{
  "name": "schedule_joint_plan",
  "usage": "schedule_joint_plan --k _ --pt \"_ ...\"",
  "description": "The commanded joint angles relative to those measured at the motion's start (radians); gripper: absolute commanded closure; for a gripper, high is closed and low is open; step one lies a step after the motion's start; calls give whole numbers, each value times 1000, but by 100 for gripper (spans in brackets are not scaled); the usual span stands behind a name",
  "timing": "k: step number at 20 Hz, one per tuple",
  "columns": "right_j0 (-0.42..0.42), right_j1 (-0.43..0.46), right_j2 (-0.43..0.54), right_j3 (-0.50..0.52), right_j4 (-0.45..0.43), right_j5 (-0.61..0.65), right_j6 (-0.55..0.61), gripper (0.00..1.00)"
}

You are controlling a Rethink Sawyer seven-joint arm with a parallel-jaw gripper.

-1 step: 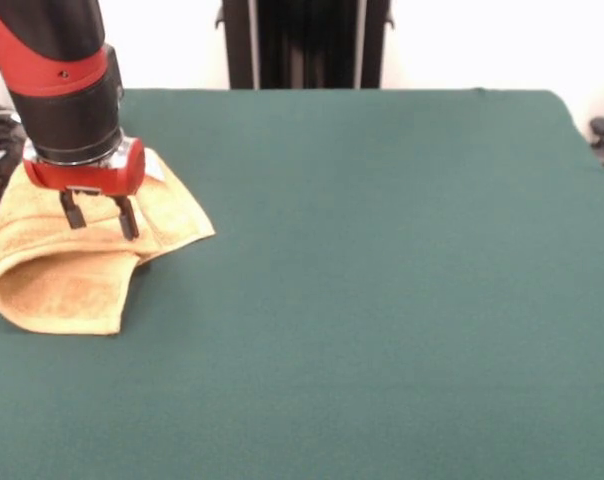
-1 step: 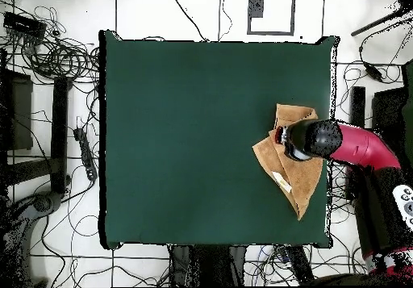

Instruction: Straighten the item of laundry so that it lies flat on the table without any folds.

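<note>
One folded towel [image 1: 77, 265] directly beneath the open-fingered end effector [image 1: 101, 216], near the table [image 1: 382, 300] edge.

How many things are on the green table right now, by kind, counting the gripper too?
Towels: 1, the mustard-yellow towel, folded over on itself near the table edge.
Grippers: 1, the gripper, over the towel with its fingers apart.
Other loose items on the table: 0.
Total: 2.
</note>
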Motion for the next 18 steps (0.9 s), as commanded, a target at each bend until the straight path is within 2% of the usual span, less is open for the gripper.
schedule_joint_plan --k 1,8,14,18 --pt "47 63 28 -17 58 -12 70 0" --pt "70 69 41 7 122 -29 127 0" --pt "86 75 53 61 234 -78 232 0" --pt "104 70 37 110 299 -198 320 0"
